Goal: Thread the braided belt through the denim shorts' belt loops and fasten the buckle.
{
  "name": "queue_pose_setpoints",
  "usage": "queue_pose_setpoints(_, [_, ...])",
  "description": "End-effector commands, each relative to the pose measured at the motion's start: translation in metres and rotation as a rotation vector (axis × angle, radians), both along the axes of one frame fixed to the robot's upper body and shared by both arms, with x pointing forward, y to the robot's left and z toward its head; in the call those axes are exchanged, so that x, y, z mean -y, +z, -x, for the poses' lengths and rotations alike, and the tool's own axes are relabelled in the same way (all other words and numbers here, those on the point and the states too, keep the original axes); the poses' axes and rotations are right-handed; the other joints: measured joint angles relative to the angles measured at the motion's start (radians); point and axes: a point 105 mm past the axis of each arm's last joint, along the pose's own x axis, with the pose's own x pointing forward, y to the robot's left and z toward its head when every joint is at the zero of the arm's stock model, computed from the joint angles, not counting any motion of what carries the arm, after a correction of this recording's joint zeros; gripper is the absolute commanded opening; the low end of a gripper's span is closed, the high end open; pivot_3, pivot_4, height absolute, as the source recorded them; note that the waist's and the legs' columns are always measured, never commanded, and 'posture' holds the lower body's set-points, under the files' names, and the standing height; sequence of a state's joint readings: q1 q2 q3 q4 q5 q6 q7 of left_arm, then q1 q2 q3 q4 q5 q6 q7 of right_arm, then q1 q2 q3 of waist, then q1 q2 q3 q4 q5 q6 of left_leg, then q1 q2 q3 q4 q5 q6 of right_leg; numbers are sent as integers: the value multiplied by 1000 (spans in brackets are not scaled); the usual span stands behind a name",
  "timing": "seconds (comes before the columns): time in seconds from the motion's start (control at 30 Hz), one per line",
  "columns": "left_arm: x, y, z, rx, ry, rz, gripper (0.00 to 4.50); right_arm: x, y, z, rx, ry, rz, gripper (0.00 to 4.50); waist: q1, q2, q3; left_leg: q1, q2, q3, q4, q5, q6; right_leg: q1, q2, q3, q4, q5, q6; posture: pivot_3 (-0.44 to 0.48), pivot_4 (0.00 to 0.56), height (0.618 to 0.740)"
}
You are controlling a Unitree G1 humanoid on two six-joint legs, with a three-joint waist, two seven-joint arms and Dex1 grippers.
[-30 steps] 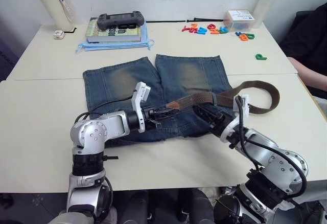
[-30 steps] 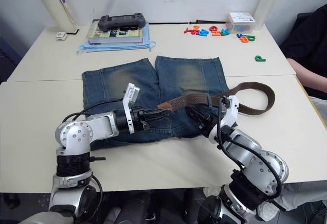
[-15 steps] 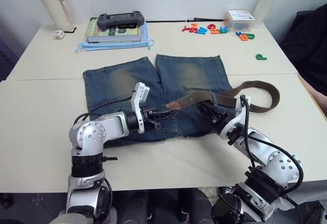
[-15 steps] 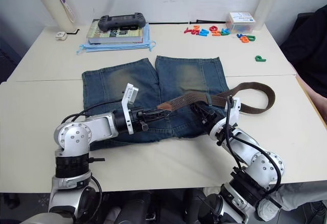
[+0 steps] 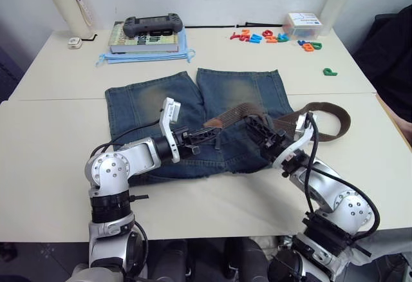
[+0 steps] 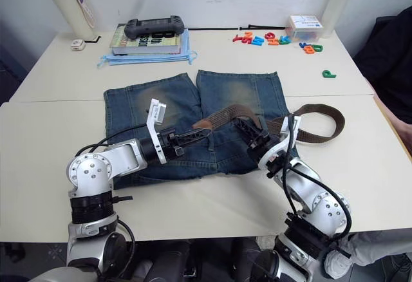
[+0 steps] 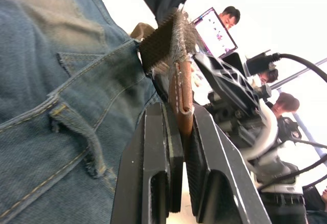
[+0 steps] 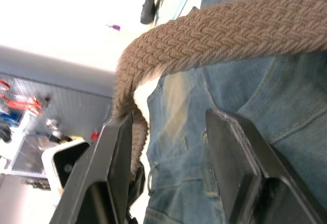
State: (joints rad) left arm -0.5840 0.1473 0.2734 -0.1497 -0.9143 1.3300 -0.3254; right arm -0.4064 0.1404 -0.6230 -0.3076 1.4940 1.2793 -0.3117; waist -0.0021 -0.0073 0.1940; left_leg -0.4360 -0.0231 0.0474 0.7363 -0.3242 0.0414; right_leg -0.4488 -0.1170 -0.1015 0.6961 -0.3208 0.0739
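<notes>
Here, two pale tables butt together against a white wall, and the denim shorts (image 5: 193, 118) lie flat across their seam. Just above the waistband, the left gripper (image 5: 207, 134) pinches the tan tip of the braided belt (image 5: 254, 116). From there the strap arches to the right gripper (image 5: 257, 129), whose fingers stand apart with the braid lying loose against one. Beyond it, the belt loops out onto bare tabletop. A clear box (image 5: 301, 23) sits among plastic letters (image 5: 257, 36) near the wall.
</notes>
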Motion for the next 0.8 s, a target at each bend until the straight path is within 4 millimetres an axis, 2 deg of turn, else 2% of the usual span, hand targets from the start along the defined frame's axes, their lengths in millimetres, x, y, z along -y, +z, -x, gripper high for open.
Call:
queue_pose_setpoints(0.03, [3,12,1,35,-12,28,0,-8,14,7,42,36,-51,2437,-1,0,0,0,0,0,0,0,0,0,0,0,0,0,0,0,150,667])
queue_pose_setpoints(0.27, [4,11,4,38,-25,21,0,-6,15,8,31,28,-59,2437,1,0,0,0,0,0,0,0,0,0,0,0,0,0,0,0,150,667])
queue_pose_setpoints(0.43, [6,12,10,38,-50,30,0,5,13,1,16,-14,-49,2437,1,0,0,0,0,0,0,0,0,0,0,0,-1,0,0,0,150,667])
queue_pose_setpoints(0.8, [8,11,13,35,-68,25,0,7,27,-3,56,-26,-68,2437,2,0,0,-1,0,0,0,0,0,0,0,0,-1,0,0,0,150,667])
